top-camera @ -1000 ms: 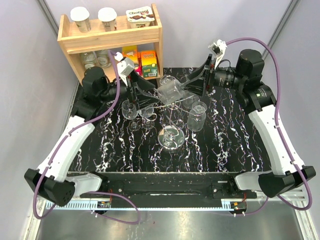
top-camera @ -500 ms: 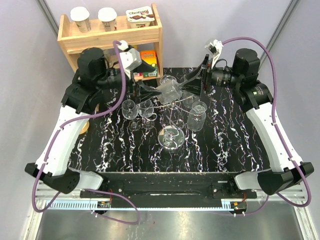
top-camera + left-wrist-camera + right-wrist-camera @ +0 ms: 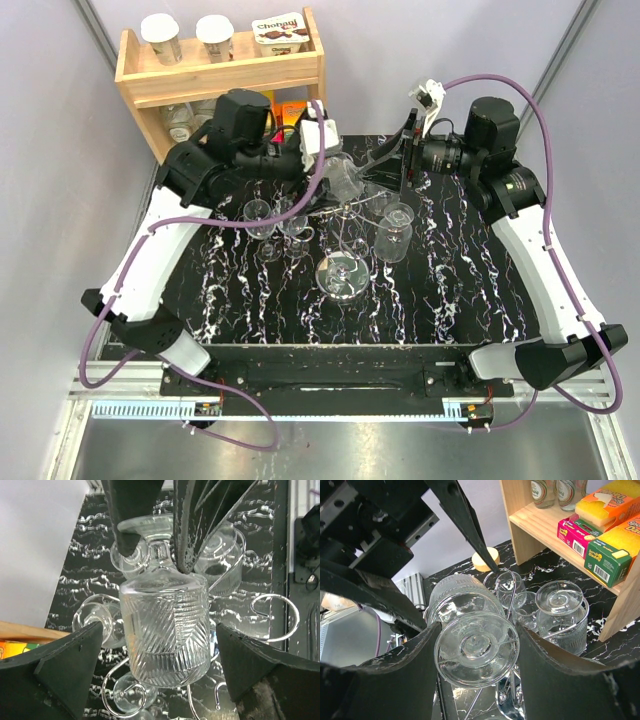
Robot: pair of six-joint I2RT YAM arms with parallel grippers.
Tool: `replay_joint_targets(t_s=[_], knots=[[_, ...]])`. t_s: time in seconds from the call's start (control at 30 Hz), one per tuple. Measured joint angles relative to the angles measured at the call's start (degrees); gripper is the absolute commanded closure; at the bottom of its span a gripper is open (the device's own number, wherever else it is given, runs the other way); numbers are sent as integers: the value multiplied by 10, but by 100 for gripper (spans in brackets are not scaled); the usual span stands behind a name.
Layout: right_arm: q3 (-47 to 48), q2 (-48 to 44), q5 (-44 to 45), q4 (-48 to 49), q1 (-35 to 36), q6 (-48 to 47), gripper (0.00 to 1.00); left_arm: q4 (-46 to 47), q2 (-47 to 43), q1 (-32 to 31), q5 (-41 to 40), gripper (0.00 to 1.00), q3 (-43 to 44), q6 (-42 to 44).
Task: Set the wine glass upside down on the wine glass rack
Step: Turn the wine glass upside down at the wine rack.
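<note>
The wine glass [image 3: 347, 182], clear with a ribbed bowl [image 3: 167, 630], lies tilted on its side above the back arms of the wine glass rack [image 3: 342, 272]. My right gripper [image 3: 477, 650] is shut on its round foot [image 3: 476, 647], one finger on each side of the rim. My left gripper [image 3: 160, 630] stands wide open around the bowl, its fingers [image 3: 55, 670] well clear of the glass on both sides. In the top view the left gripper [image 3: 322, 178] comes from the left and the right gripper [image 3: 393, 170] from the right.
Other glasses hang upside down on the rack's wire scrolls [image 3: 275, 620]: two at the left [image 3: 258, 215] and two at the right [image 3: 395, 232]. A wooden shelf [image 3: 220, 75] with jars and sponge packs [image 3: 600, 545] stands at the back left.
My left gripper has opened wide and moved in around the bowl. The left arm has swung toward the back and right. The right gripper still holds the foot in place.
</note>
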Motion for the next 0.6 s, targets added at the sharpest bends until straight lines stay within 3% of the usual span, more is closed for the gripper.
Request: replay_joint_targets(t_s=[0.6], knots=[[0,0,5,-6,4,-7,100,-95,59,-57,-125,1,68,35]])
